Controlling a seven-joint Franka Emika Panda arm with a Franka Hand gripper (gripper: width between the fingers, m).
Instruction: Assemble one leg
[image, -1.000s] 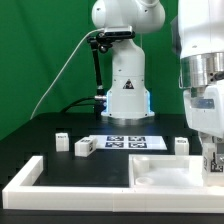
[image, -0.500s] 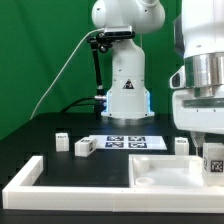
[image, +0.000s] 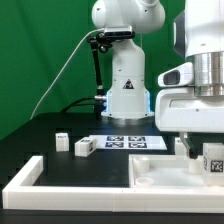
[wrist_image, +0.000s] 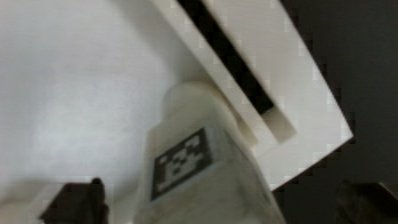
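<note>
My claw hangs open at the exterior view's right edge, just above the tagged leg; that leg stands upright on the white tray.

tagged leg stands on white tray, between dark fingertips, untouched; jaws spread.
</note>
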